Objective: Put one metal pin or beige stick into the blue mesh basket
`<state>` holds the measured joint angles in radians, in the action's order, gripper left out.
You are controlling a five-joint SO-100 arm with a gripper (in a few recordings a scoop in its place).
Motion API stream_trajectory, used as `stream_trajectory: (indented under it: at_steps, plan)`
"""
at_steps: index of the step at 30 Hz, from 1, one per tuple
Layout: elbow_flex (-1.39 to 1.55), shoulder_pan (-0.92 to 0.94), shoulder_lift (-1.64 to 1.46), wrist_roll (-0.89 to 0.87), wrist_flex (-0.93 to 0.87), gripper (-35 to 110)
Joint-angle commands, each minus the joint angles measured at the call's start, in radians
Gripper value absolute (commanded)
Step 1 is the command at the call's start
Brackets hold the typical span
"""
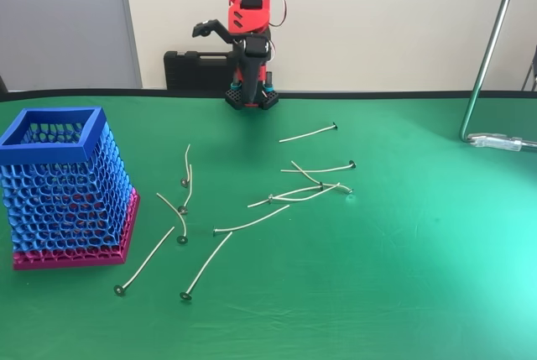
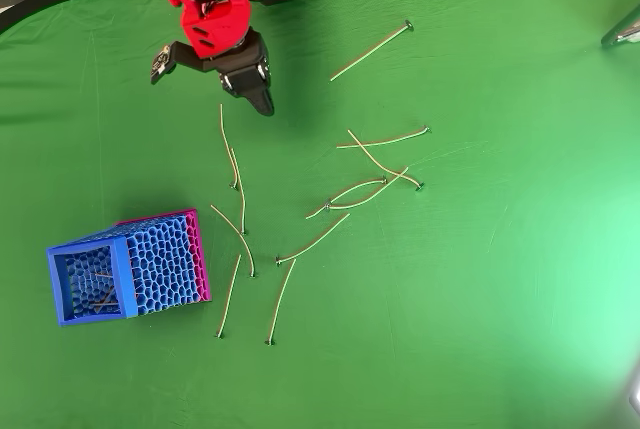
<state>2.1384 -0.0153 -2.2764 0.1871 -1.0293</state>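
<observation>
Nearest the front edge of the green tabletop (image 1: pixel 403 293), two pale pins with small round heads lay side by side, one at (image 1: pixel 146 261) and one at (image 1: pixel 206 266), both slanting up to the right in the fixed view. Just to their left, near the front left corner, stood the blue mesh basket (image 1: pixel 65 188), upright on its pink flared base, its solid blue rim square at the top. In the overhead view the basket (image 2: pixel 125 269) showed a few thin sticks lying inside on its floor.

Farther in, toward the middle of the tabletop, more pins were scattered: a curved pair near the basket (image 1: pixel 186 177), a loose crossing cluster (image 1: pixel 306 192) right of centre, and a single pin (image 1: pixel 309 133) lying apart, closer to the back edge.

At the back edge, around the middle, the red and black arm (image 1: pixel 250 41) stood folded over its base. Its end effector (image 2: pixel 210 74) hung above the tabletop in the overhead view, fingers closed and holding nothing, well apart from the basket. A black case (image 1: pixel 195 69) sat behind the arm against the wall, and a metal stand (image 1: pixel 491 49) rose at the back right corner.
</observation>
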Motion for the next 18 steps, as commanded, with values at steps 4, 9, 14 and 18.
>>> stream_trajectory:
  at_steps: [4, 9, 14, 18]
  plan:
    - [-0.233, 0.018, 0.196, 0.112, -0.003, 0]
    - [-0.362, 0.003, 0.37, 0.256, 0.002, 0]
    - [-0.454, -0.02, 0.529, 0.462, 0.014, 1]
    - [-0.538, -0.028, 0.63, 0.609, 0.014, 1]
